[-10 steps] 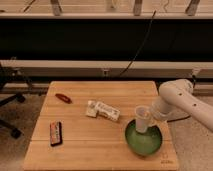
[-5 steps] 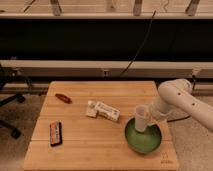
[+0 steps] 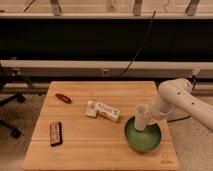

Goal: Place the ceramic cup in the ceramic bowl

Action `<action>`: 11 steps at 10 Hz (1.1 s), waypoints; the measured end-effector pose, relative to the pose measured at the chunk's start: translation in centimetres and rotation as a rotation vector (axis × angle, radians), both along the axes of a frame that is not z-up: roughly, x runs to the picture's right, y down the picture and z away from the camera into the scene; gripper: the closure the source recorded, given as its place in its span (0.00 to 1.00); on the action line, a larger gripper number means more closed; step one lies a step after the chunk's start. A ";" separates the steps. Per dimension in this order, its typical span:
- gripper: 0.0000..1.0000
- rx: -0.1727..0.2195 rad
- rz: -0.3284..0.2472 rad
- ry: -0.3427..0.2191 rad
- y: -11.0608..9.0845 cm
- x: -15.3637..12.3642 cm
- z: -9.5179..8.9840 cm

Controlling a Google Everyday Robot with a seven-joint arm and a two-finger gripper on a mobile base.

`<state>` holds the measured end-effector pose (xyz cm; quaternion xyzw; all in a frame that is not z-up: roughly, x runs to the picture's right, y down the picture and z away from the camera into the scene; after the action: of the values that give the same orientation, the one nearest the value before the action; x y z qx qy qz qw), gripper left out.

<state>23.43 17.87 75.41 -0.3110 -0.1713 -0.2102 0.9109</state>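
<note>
The ceramic bowl [image 3: 143, 137], wide and green, sits at the front right of the wooden table [image 3: 95, 145]. The ceramic cup [image 3: 142, 117], a small whitish tumbler, stands upright over the bowl's back-left part, its base down inside the rim. My gripper [image 3: 150, 117] reaches in from the right at the end of the white arm [image 3: 175, 97] and is part open at the cup's side. Whether the cup's base touches the bowl's inside cannot be told.
A flat white box [image 3: 103, 110] lies just left of the bowl. A small red object [image 3: 63, 98] lies at the back left, and a dark rectangular packet [image 3: 55, 133] at the front left. A black office chair [image 3: 10, 107] stands left of the table.
</note>
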 end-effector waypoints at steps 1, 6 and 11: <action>0.73 0.001 -0.002 -0.001 -0.1 -0.1 0.1; 0.45 0.008 -0.003 -0.003 -0.5 0.3 0.6; 0.20 0.014 -0.007 -0.006 -1.0 0.4 1.1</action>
<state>23.83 16.90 76.48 -0.3045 -0.1718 -0.2155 0.9118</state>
